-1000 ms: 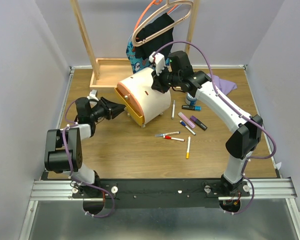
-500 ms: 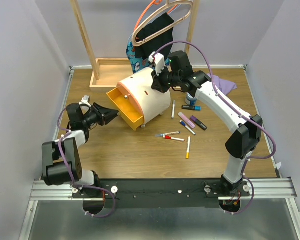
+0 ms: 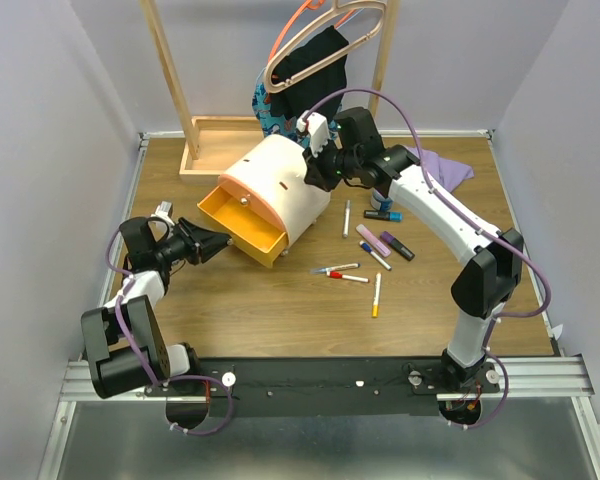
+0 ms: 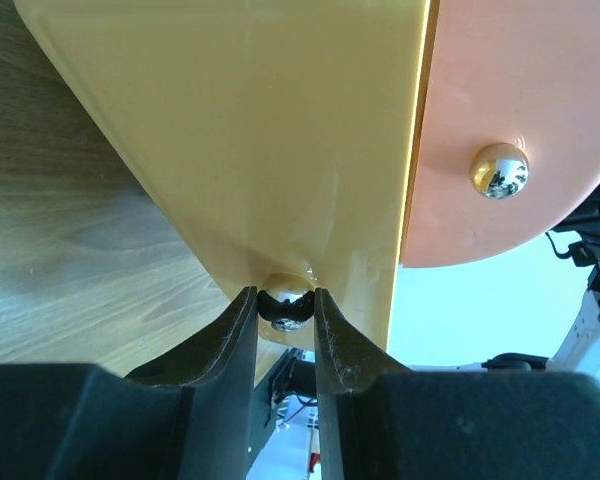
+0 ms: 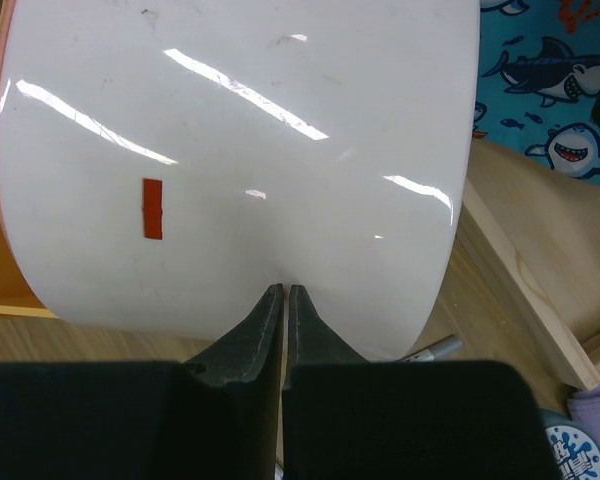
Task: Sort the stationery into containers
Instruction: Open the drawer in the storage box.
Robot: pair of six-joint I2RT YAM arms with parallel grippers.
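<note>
Left hand pinches the chrome knob of the yellow drawer, which stands open from the cream chest. Right hand, fingers pressed together, seems to touch the chest's far right side. Pens lie scattered on the surface to its right.

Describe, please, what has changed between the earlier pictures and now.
The left gripper, shut on the knob of the yellow drawer, drew back to the left and slid it well out of the chest, which shifted slightly left. The right gripper stayed shut against the chest's back. The pens did not move.
</note>
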